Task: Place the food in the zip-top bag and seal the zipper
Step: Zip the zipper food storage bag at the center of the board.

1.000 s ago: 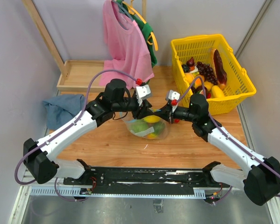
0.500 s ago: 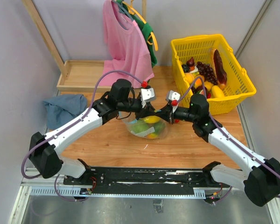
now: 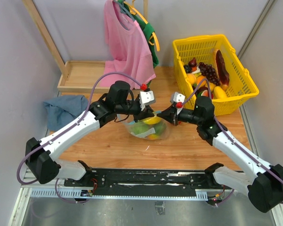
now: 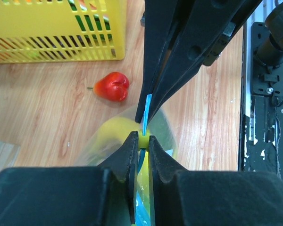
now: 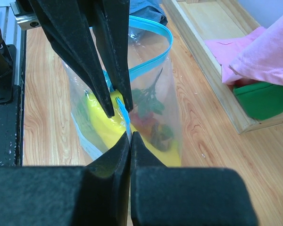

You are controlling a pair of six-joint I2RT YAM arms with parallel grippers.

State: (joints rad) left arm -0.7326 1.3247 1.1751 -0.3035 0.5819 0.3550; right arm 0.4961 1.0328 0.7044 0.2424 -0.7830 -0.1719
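The zip-top bag [image 3: 148,131] stands on the wooden table, held up by its mouth, with yellow, green and red food [image 5: 104,125] inside. My left gripper [image 4: 141,140] is shut on the teal-blue zipper [image 4: 146,107] at the bag's top edge. My right gripper [image 5: 130,135] is shut on the same zipper [image 5: 151,61], facing the left one a finger's width away. In the top view the left gripper [image 3: 152,112] and right gripper [image 3: 162,115] meet over the bag. A red toy fruit [image 4: 112,87] lies on the table beside the bag.
A yellow mesh basket [image 3: 205,40] with more toy food stands at the back right, close behind the right arm. A pink shirt [image 3: 127,42] hangs at the back, above a wooden tray [image 3: 80,75]. A blue cloth [image 3: 63,109] lies at the left.
The left gripper shifted right along the bag's top and then back a little left. The right gripper drew slightly to the right. The left one closed on the zipper; the right one stays shut on it.
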